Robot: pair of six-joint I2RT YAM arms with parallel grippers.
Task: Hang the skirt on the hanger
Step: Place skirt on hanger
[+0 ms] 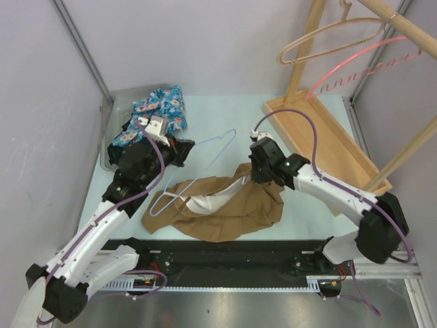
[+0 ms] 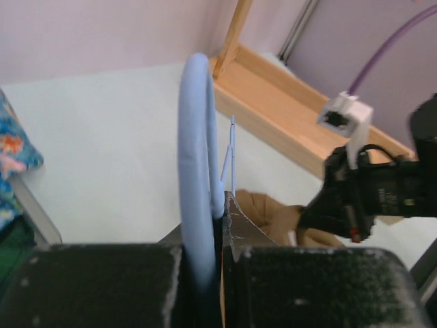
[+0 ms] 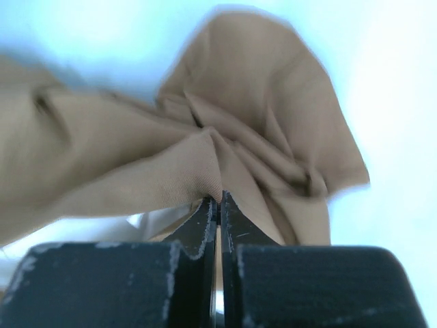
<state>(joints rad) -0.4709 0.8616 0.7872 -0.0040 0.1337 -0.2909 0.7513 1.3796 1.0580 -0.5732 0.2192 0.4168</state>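
Observation:
A tan skirt (image 1: 229, 208) with a white lining lies crumpled on the table's near middle. A light blue wire hanger (image 1: 194, 174) is held in the air over its left part, hook toward the far side. My left gripper (image 1: 183, 152) is shut on the hanger (image 2: 198, 157) and holds it at its neck. My right gripper (image 1: 256, 174) is shut on a fold of the skirt (image 3: 198, 164) at the skirt's upper right edge. The skirt also shows in the left wrist view (image 2: 273, 212) beyond the fingers.
A grey bin (image 1: 109, 119) with blue floral clothes (image 1: 160, 109) stands at the back left. A wooden rack (image 1: 328, 137) with a beige hanger (image 1: 328, 37) and a pink hanger (image 1: 369, 65) stands at the back right.

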